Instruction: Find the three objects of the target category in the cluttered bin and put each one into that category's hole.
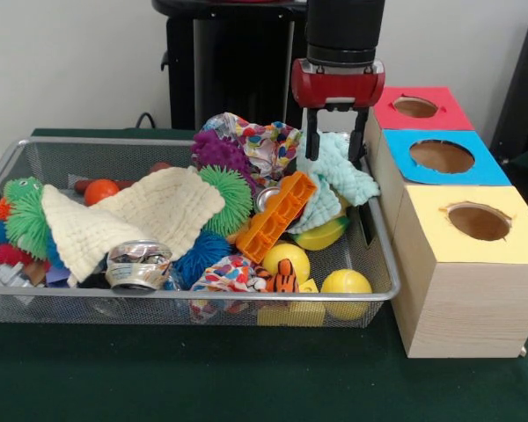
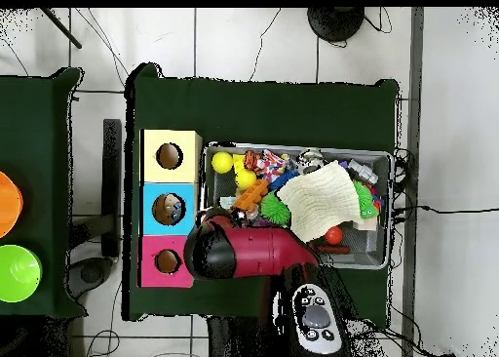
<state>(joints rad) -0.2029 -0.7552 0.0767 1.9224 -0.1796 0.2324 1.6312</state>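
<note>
**A:** Open above a mint-green cloth [image 1: 334, 180] right now. Gripper [image 1: 335, 141] has its two dark fingers spread open above the cloth; it lies limp below, draped against the orange block [image 1: 277, 215] and the bin [image 1: 202, 303] contents.

**B:** Where is it relative to the holes?

**A:** At the bin's right end in the front view, just beside the box row. Red-topped box [image 1: 440, 112] is nearest the gripper, blue-topped box [image 1: 471, 167] next, yellow-topped box [image 1: 510, 233] nearest the camera. The overhead view agrees: the arm's head sits between the bin and the red/blue boxes.

**B:** Which hole for cloth?

**A:** Can't tell from colour alone. The blue hole seems to have something in it already in the overhead view, but what it is isn't readable.

**B:** Key geometry?

**A:** Cloth's long axis is vertical, lying below the open jaws, tail below the bin rim. Boxes lie sideways, across the bin wall. My read: grip first, then lift until the tail clears rim and box tops, then traverse.

**B:** Other cloths?

**A:** Cream cloth [image 1: 128, 220] mid-bin, on top. Patterned cloths [image 1: 264, 141] behind and in front, part buried.

**B:** Risk?

**A:** Tail snagging the block or rim.
</note>
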